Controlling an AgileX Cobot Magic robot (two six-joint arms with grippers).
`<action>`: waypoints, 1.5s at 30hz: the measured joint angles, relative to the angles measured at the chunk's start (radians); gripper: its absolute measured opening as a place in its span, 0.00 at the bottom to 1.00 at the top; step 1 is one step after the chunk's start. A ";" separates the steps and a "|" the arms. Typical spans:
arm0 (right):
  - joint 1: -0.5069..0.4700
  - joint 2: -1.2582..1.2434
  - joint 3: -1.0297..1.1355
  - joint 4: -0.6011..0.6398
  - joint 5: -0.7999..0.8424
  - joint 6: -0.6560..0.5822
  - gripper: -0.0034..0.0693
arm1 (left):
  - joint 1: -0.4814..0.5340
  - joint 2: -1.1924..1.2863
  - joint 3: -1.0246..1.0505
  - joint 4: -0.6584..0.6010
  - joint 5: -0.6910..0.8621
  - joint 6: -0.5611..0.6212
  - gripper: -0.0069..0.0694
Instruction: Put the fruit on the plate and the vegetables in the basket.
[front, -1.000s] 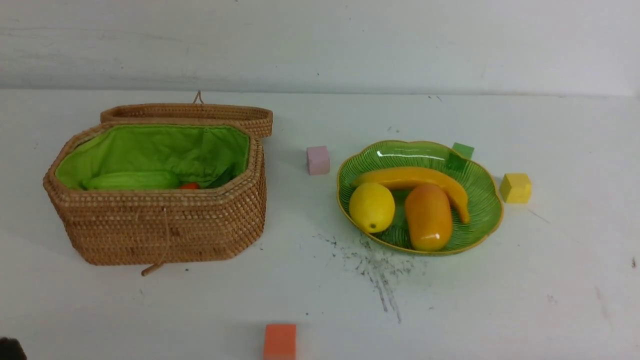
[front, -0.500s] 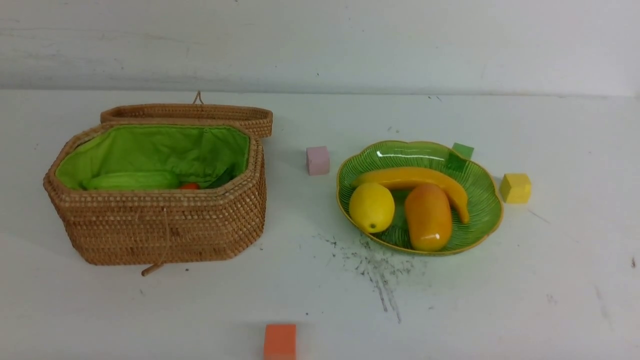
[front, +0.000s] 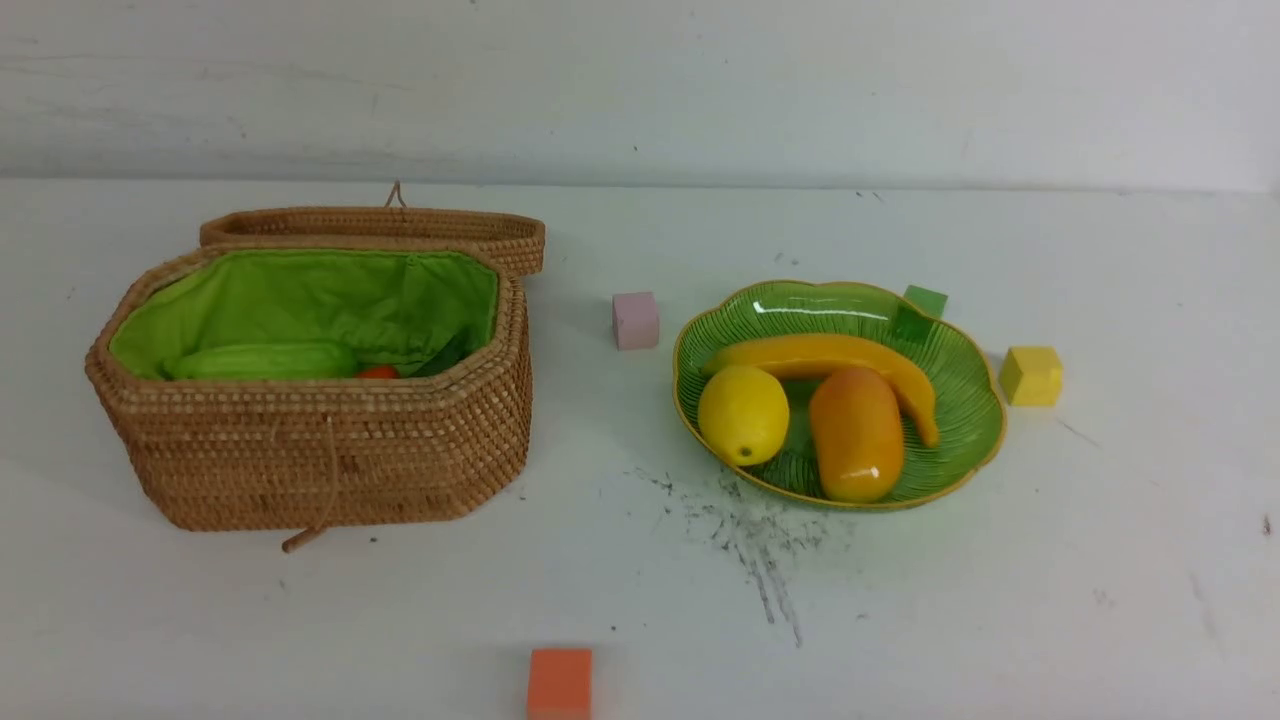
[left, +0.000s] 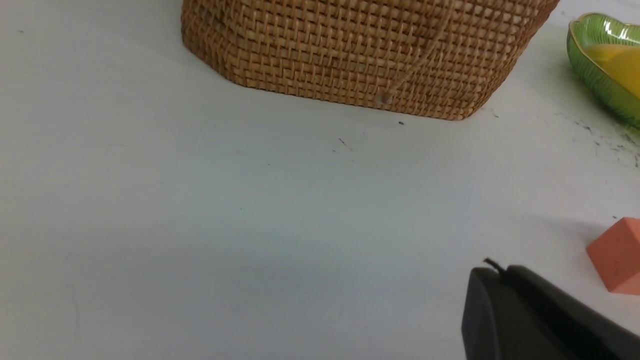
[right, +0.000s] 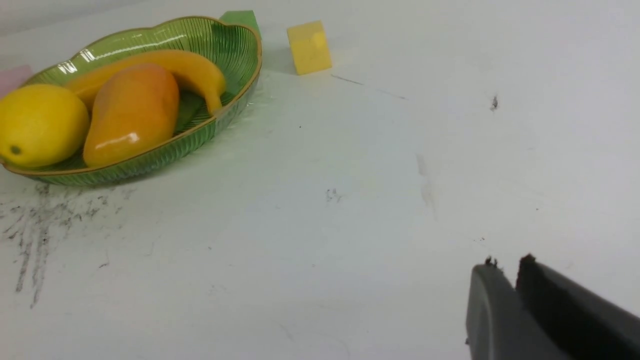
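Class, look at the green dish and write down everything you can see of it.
The dish is shallow, glossy and green, perhaps glazed pottery, with leaf-like ribs, a wavy edge and a thin yellow rim. It sits upright, right of the basket. Inside lie a banana, a lemon and a mango, hiding part of its floor. A green cube stands behind it; whether they touch is unclear.
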 joint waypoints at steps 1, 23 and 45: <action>0.000 0.000 0.000 0.000 0.000 0.000 0.16 | 0.000 0.000 0.000 0.000 0.000 0.000 0.07; 0.000 0.000 0.000 -0.001 0.000 0.000 0.19 | 0.000 0.000 0.000 0.000 0.000 0.000 0.08; 0.000 0.000 0.000 0.000 0.000 0.000 0.22 | 0.000 0.000 0.000 0.000 0.000 0.000 0.10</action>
